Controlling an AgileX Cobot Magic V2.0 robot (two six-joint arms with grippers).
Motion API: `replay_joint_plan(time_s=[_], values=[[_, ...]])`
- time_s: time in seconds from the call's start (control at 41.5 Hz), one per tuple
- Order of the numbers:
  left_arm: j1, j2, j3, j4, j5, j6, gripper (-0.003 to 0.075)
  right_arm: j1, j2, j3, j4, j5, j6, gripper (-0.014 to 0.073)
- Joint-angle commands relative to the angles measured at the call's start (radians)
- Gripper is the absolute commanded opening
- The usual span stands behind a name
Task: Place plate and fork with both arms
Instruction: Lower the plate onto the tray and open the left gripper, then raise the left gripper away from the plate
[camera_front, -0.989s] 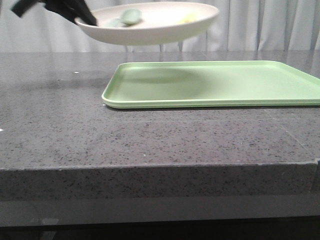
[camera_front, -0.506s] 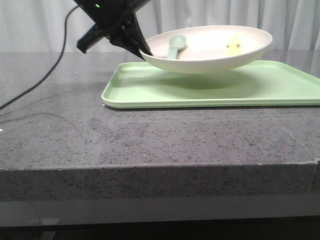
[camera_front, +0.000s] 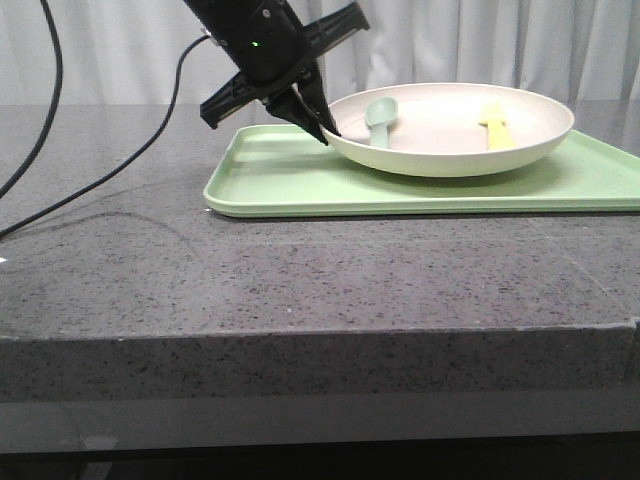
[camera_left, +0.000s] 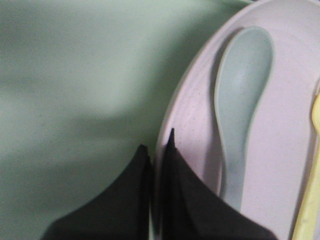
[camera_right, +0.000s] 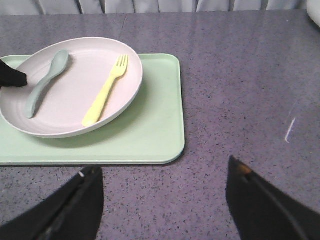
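Note:
The cream-white plate (camera_front: 450, 135) is down over the light-green tray (camera_front: 280, 185), touching it or just above it. The pale yellow fork (camera_front: 493, 125) lies in the plate, beside a grey-green spoon (camera_front: 381, 120). My left gripper (camera_front: 325, 130) is shut on the plate's left rim, one finger inside and one outside, as the left wrist view shows (camera_left: 156, 140). The right wrist view shows the plate (camera_right: 75, 95), the fork (camera_right: 106, 90) and my right gripper (camera_right: 162, 170), which is open and empty over bare table, apart from the tray.
The tray (camera_right: 155, 120) lies on a grey speckled stone table (camera_front: 300, 280). A black cable (camera_front: 100, 180) trails across the table's left side. White curtains hang behind the table.
My left gripper has carried the plate down and to the right, from high above the tray's left end to low over the tray. Fork and spoon stayed in the plate.

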Motion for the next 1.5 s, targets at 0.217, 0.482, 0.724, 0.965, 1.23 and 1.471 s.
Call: replay_joint_plan(time_s=[0.217, 0.482, 0.724, 0.965, 1.23, 1.471], values=[[-0.016, -0.053, -0.043, -0.021, 0.004, -0.029, -0.0018, -0.003, 0.012, -0.036, -0.009, -0.071, -0.004, 0.0541], [-0.016, -0.053, -0.043, -0.019, 0.012, -0.029, 0.0039, -0.003, 0.012, -0.036, -0.009, -0.071, -0.004, 0.0541], [-0.016, -0.066, -0.043, -0.008, 0.014, -0.021, 0.0328, -0.003, 0.012, -0.036, -0.009, -0.072, -0.004, 0.0541], [-0.016, -0.178, -0.043, 0.022, 0.072, 0.128, 0.0347, -0.003, 0.012, -0.036, 0.002, -0.053, -0.004, 0.0541], [-0.016, -0.384, 0.047, 0.022, 0.122, 0.309, 0.0347, 0.0, 0.012, -0.037, 0.135, 0.002, -0.052, 0.054], [0.023, -0.662, 0.389, -0.05, 0.049, 0.487, 0.0347, 0.0, 0.076, -0.119, 0.236, 0.131, -0.165, 0.0538]])
